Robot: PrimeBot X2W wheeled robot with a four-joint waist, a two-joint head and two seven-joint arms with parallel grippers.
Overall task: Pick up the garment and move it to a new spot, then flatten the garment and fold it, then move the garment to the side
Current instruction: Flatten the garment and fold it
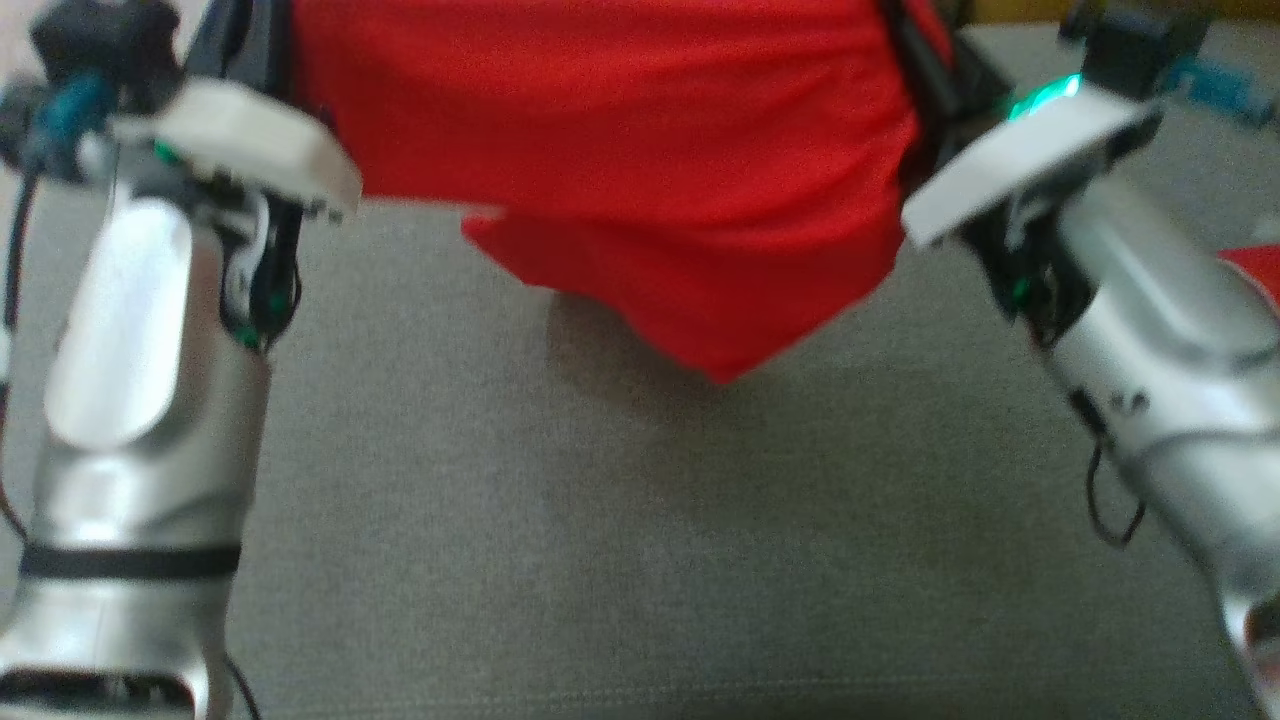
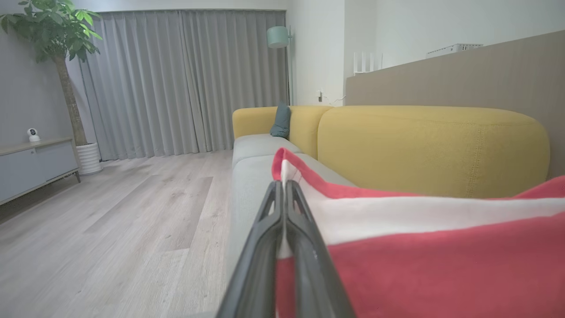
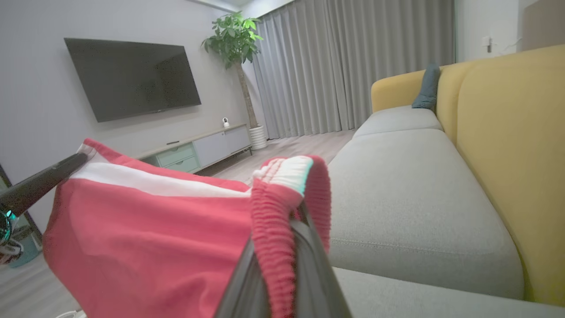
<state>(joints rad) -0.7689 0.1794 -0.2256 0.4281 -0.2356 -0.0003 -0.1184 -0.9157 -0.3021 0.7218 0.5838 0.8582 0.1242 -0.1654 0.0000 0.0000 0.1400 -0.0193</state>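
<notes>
Red garment with a white band and a gathered elastic waistband, hanging stretched above the grey sofa seat. Left gripper and right gripper each pinch an upper corner, jaws closed on the cloth.

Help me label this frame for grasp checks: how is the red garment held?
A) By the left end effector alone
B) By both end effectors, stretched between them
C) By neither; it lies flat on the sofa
B: the left end effector is shut on one edge of the garment, and the right end effector is shut on its gathered waistband.
</notes>
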